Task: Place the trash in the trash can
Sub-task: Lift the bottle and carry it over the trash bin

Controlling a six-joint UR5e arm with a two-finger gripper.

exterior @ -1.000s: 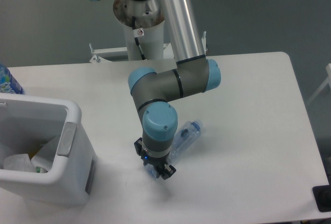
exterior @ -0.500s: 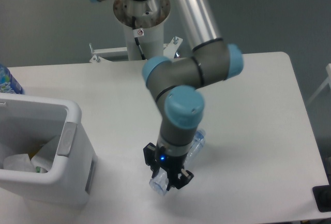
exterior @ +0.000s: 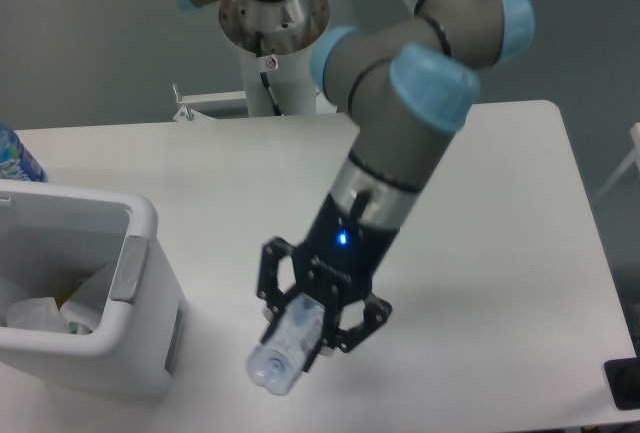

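My gripper (exterior: 312, 325) is shut on the clear plastic bottle (exterior: 283, 354), which hangs lifted off the white table and points down-left toward the camera. Only the bottle's lower end shows below the black fingers (exterior: 271, 287). The trash can (exterior: 135, 253), a boxy white bin with a thick rim and grey side panels, stands at the left edge, well left of the gripper. Inside it lies a crumpled white wrapper (exterior: 40, 315) with a green patch.
A bottle with a bright blue-and-green label (exterior: 14, 157) peeks in at the far left behind the bin. The arm's base column (exterior: 272, 43) rises at the table's back edge. A dark object (exterior: 623, 385) sits at the front right corner.
The gripper has lifted the bottle off the table and risen toward the camera. The arm's wrist has swung up and to the right. The bin and its contents are unmoved.
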